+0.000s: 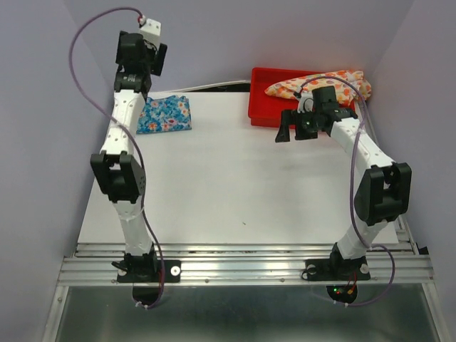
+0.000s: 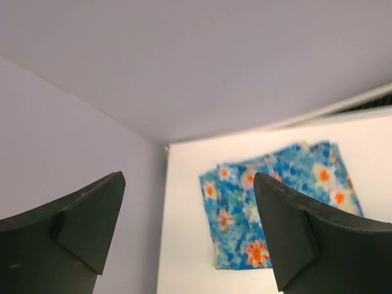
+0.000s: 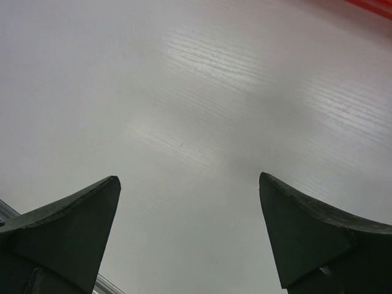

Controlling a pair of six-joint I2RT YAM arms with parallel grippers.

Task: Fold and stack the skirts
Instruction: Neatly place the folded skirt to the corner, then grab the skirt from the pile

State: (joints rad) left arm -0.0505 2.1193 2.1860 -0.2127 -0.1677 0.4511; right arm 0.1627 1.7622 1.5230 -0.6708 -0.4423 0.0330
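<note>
The blue skirt (image 1: 164, 115) lies folded flat at the back left of the white table (image 1: 228, 185). In the left wrist view the blue skirt (image 2: 239, 214) shows below and ahead of my fingers. My left gripper (image 1: 158, 60) (image 2: 188, 184) is open and empty, raised high near the back wall above the skirt's left side. The cream-yellow skirt (image 1: 320, 84) lies bunched in the red tray (image 1: 260, 107). My right gripper (image 1: 288, 130) (image 3: 188, 180) is open and empty, hovering over bare table just in front of the tray's front left corner.
Purple walls close in the table at the back and both sides. A sliver of the red tray (image 3: 373, 5) shows at the top right of the right wrist view. A metal rail (image 1: 242, 260) with the arm bases runs along the near edge.
</note>
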